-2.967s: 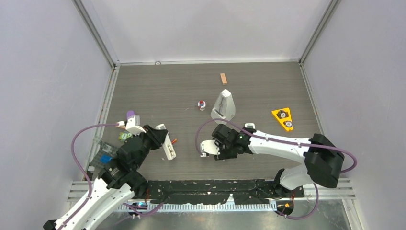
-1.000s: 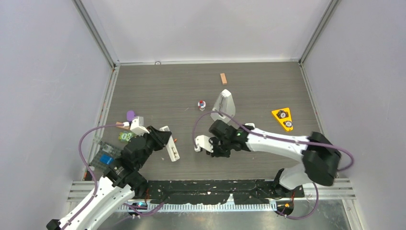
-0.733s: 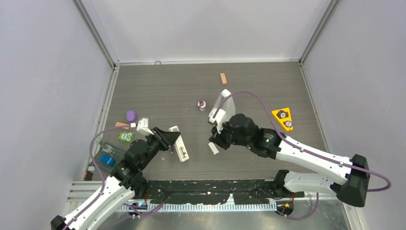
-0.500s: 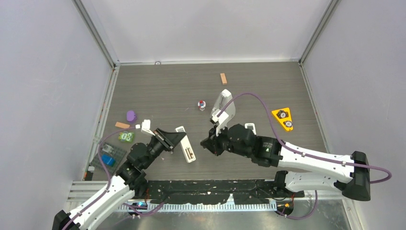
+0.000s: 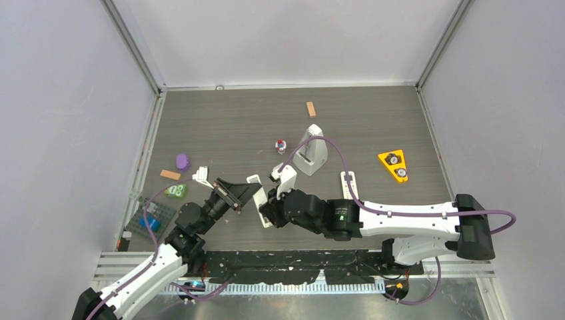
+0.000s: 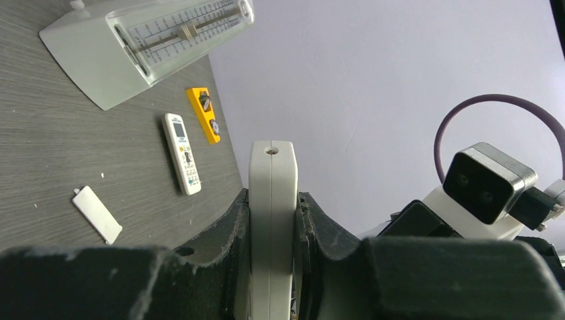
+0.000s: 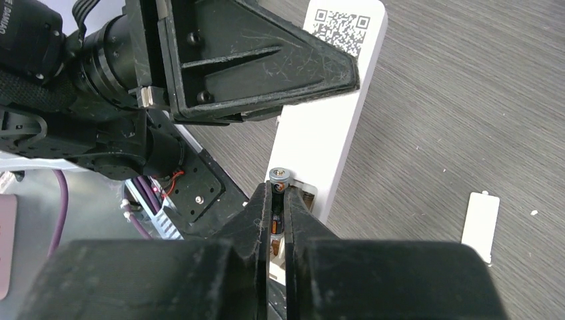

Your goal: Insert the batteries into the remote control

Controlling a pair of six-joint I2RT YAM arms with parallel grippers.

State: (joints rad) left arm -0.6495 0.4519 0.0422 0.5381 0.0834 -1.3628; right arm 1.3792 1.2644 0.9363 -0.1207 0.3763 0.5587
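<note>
Near the table's front edge, the two arms stretch inward and meet. The left gripper (image 6: 272, 203) is clamped across the remote control (image 7: 333, 120), and the right gripper (image 7: 278, 195) is pinched tight on a battery (image 7: 278, 175) at the remote's open compartment. Two remotes, one battery and one loose white cover (image 7: 480, 227) can be counted – the cover lies flat on the table. Only the right wrist view shows the battery; only the left wrist view shows the remote edge-on.
</note>
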